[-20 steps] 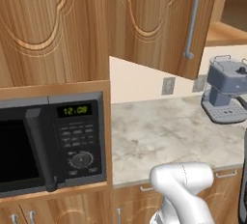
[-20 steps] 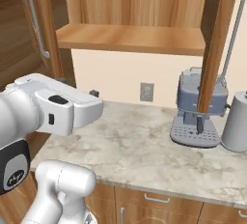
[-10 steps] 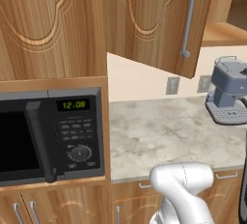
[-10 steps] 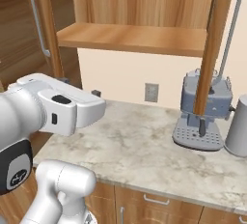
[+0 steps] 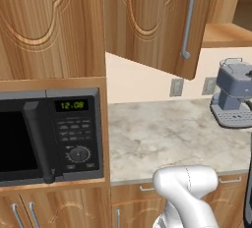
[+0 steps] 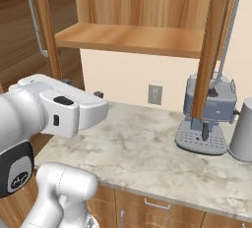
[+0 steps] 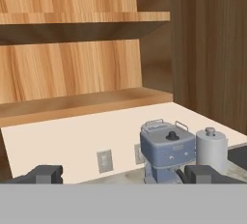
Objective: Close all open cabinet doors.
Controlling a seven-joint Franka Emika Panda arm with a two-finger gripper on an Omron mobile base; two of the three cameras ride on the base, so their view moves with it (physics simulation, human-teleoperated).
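I'm watching the open door [image 5: 157, 20] near the coffee machine [image 6: 206, 114]; my gripper [image 7: 120, 174] is gaping wide, empty, risking a clip.

Left door [image 5: 49, 25], brown wood grain with a carved arch, sits shut above the microwave. Beside it the middle door [image 5: 157, 20] stands swung open, its silver bar handle [image 5: 189, 15] vertical. Right door [image 6: 211, 45] stands open edge-on, with its handle [image 6: 230, 23]

The open cabinet door [image 5: 152, 20] is cut off at the top edge, and the coffee machine [image 5: 235, 93] at the right.
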